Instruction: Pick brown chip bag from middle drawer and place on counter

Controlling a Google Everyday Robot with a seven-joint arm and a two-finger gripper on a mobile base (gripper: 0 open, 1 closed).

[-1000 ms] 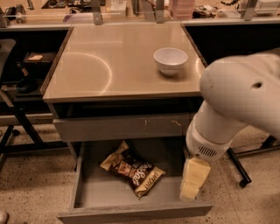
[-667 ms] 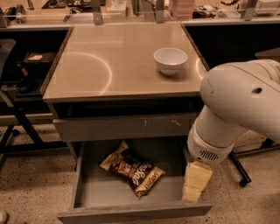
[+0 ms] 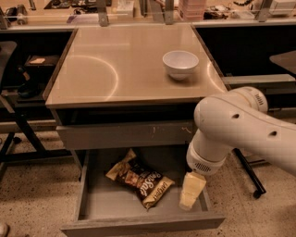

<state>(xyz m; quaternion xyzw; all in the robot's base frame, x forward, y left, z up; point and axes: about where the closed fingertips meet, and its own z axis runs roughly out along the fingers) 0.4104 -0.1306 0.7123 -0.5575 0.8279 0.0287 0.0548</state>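
Observation:
The brown chip bag (image 3: 141,178) lies flat in the open middle drawer (image 3: 138,225), left of centre, with tan-yellow ends and pale lettering. My gripper (image 3: 190,196) hangs down above the drawer at its right side, a short way right of the bag and apart from it. My white arm (image 3: 231,129) reaches in from the right and hides the drawer's right rear corner. The beige counter (image 3: 120,69) sits above the drawer.
A white bowl (image 3: 180,64) stands on the counter's right rear. A shut grey drawer front with orange scratch marks (image 3: 125,135) is just above the open drawer. A cluttered bench (image 3: 115,14) runs behind. A dark chair frame (image 3: 14,102) stands at the left.
My arm has dropped lower in view and the gripper has shifted slightly left toward the bag. The bag and bowl have not moved.

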